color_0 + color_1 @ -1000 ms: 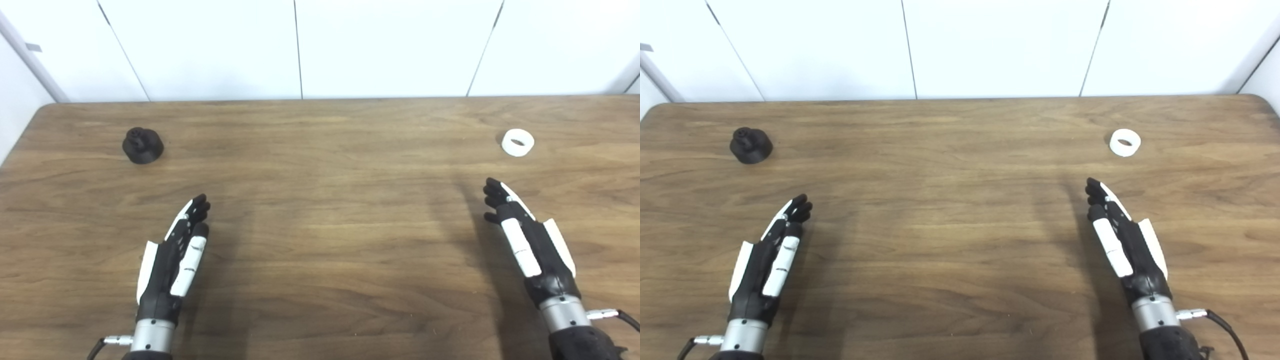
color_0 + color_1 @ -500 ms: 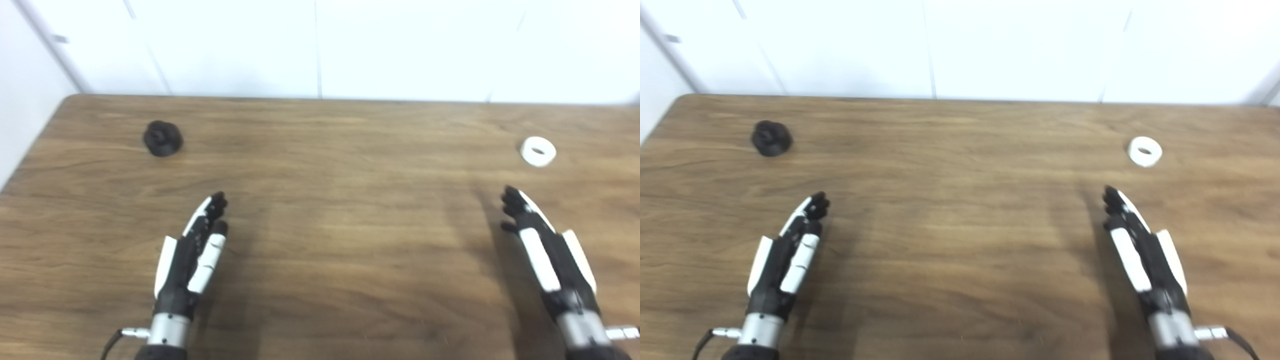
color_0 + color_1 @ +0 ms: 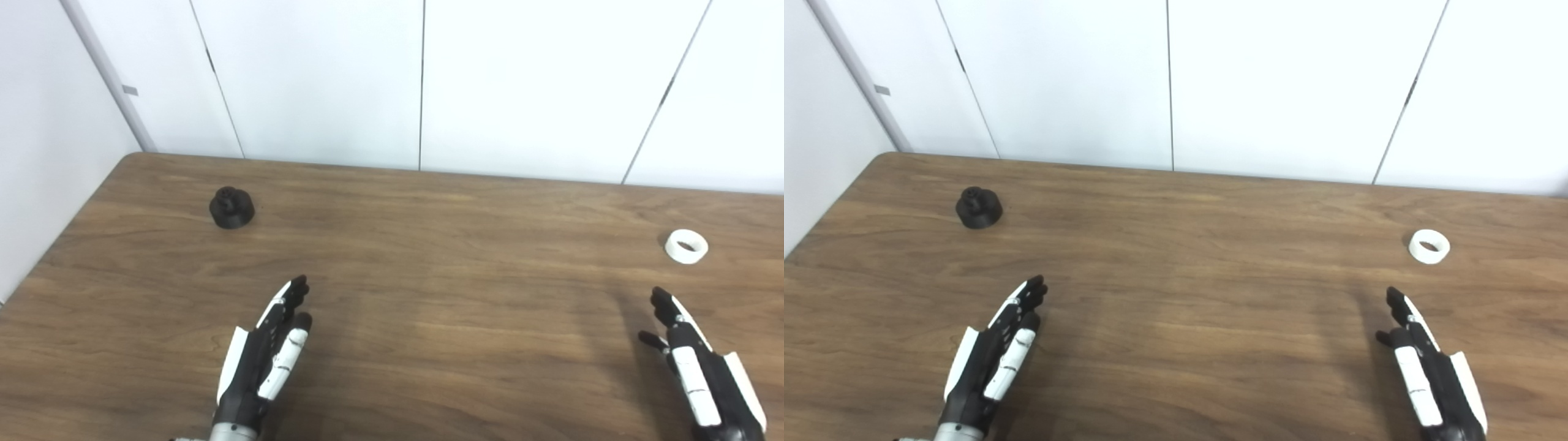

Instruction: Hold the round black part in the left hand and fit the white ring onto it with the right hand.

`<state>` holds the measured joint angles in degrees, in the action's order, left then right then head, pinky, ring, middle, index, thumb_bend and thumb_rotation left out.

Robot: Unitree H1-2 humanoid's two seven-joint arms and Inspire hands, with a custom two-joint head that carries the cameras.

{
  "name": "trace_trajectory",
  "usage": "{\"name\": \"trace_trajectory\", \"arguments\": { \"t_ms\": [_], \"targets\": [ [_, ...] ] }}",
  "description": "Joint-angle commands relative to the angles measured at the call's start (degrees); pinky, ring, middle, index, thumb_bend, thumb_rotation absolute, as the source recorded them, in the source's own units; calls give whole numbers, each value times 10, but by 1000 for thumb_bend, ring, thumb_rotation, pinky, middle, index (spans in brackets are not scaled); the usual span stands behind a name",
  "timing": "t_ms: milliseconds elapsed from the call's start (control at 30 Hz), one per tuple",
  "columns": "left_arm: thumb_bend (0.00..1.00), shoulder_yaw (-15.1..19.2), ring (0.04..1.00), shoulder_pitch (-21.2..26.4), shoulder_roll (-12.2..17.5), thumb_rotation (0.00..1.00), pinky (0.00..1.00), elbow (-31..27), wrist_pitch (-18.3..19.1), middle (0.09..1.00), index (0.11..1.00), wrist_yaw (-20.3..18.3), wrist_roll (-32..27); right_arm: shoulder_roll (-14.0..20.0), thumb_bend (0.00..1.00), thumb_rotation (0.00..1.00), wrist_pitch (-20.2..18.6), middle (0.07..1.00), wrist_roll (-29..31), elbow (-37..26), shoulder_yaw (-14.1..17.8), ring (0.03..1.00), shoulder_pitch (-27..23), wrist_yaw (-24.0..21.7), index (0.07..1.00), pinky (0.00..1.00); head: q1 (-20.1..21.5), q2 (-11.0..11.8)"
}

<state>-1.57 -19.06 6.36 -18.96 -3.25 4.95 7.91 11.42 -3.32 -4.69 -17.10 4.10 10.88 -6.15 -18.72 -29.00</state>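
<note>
Looking higher than a second ago, my cameras have tilted up, so more wall shows and everything sits lower in view; nothing on the table point(image 3: 429, 288) has itself moved. At far left the black part point(image 3: 231, 207) stands alone. My left hand point(image 3: 266, 355) hovers, fingers straight, holding nothing. My right hand point(image 3: 1430, 373) is likewise empty, its thumb now spread outward. Just beyond it lies the white ring point(image 3: 1429, 247), untouched.
</note>
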Motion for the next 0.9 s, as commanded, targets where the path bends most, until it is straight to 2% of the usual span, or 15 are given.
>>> {"name": "trace_trajectory", "arguments": {
  "t_ms": [0,67,100,167,300,400,467,500,567,633,667,700,867],
  "targets": [
    [512,-4,926,-11,-30,837,938,1,-16,910,936,8,2,9,391,1000,15,960,8,1,3,970,-8,-1,954,971,-1,2],
    [512,-5,928,-11,-30,845,941,2,-18,911,937,9,1,9,383,1000,15,963,5,1,3,972,-8,1,957,981,-1,2],
    [520,-6,931,-12,-30,847,948,2,-18,912,937,10,0,9,381,1000,16,956,-22,1,1,967,-8,11,951,975,-1,2],
    [525,-7,933,-12,-29,849,952,2,-17,913,939,12,1,6,406,1000,17,908,-58,2,0,908,-8,28,912,885,5,3],
    [512,-7,934,-10,-30,840,957,5,-18,915,939,15,-3,-2,436,1000,11,888,-60,3,1,889,-10,31,895,868,11,2],
    [538,-5,936,-6,-29,816,959,-2,-12,915,936,18,5,-1,437,1000,22,885,-66,10,0,881,-12,34,891,854,13,2],
    [541,-3,933,-3,-28,756,935,-15,2,913,934,22,20,1,438,1000,28,884,-67,14,-1,876,-13,34,889,843,13,2],
    [544,-2,930,-1,-26,737,928,-22,9,912,934,24,30,1,439,1000,28,886,-39,15,0,879,-14,21,891,846,14,2],
    [554,6,925,8,-22,677,937,-41,29,906,930,26,45,4,422,1000,24,936,-9,13,1,943,-15,8,933,942,14,2],
    [600,13,925,16,-19,605,942,-54,44,906,924,25,44,7,427,1000,24,946,-5,14,1,955,-15,7,945,958,15,2],
    [603,22,925,25,-14,599,942,-58,49,906,923,27,43,9,428,1000,25,946,-5,16,0,955,-14,7,946,959,15,2],
    [645,29,916,32,-11,532,933,-61,52,891,908,28,42,10,425,1000,26,948,-5,17,0,958,-14,8,947,956,15,2],
    [741,61,906,62,-1,402,912,-77,81,878,894,27,40,15,418,1000,33,946,-11,23,-3,946,-14,10,944,911,14,1]
  ]
}}
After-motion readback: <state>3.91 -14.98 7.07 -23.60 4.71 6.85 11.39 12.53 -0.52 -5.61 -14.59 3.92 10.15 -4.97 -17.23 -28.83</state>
